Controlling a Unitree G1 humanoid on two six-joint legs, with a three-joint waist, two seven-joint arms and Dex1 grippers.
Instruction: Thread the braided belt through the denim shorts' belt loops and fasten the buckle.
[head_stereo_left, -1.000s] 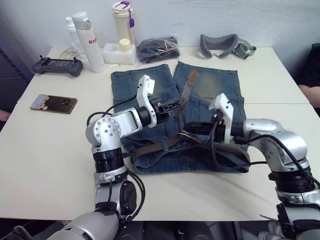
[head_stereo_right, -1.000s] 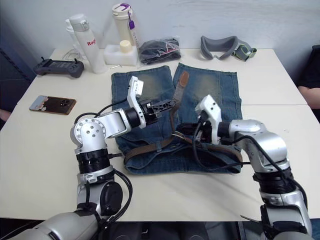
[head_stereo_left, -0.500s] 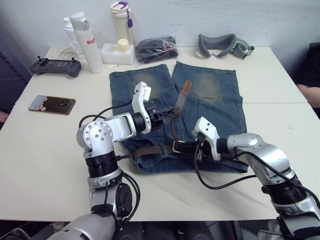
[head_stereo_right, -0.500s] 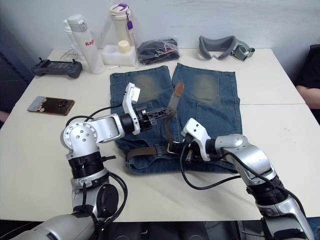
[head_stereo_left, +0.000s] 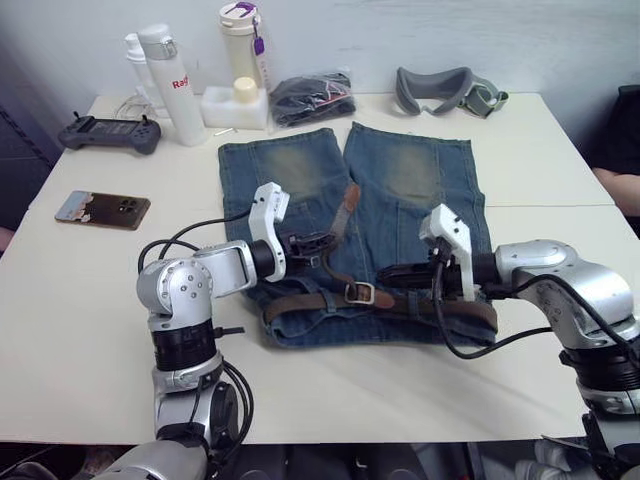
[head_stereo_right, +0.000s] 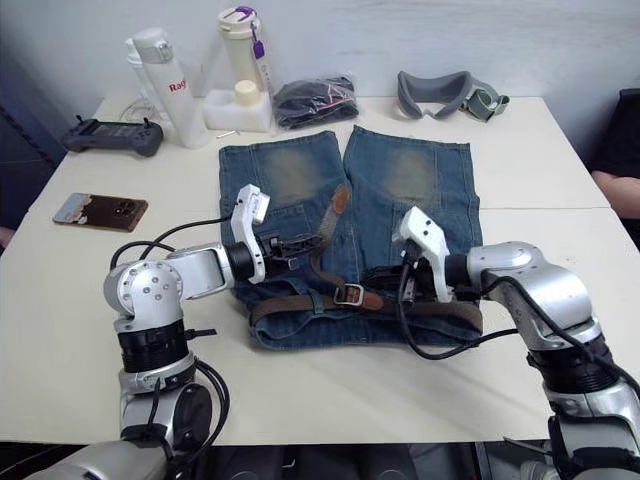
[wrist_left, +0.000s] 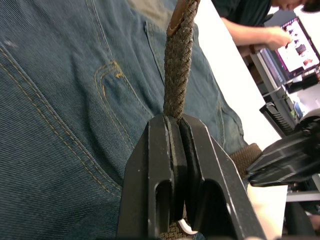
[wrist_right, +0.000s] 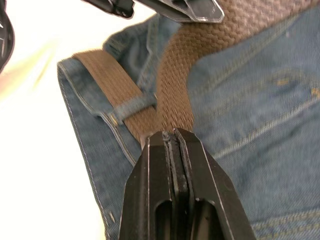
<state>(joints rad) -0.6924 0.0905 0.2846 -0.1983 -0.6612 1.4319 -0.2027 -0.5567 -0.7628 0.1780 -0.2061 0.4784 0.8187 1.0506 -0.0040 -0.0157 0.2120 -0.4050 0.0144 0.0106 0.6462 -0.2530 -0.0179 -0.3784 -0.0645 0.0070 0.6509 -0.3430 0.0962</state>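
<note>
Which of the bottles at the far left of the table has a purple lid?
The cream bottle standing behind the white box; the white bottle beside it bears red lettering and has a white cap.

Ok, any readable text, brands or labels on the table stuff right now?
"Ra…": red letters on the tall white bottle; the rest curves out of sight.
Phone: its face shows a picture with no readable text.
Purple-lidded bottle, black controller: no legible markings.

Buckle (head_stereo_left: 360, 293) prong — seemingly unfastened, too small to tell
</note>
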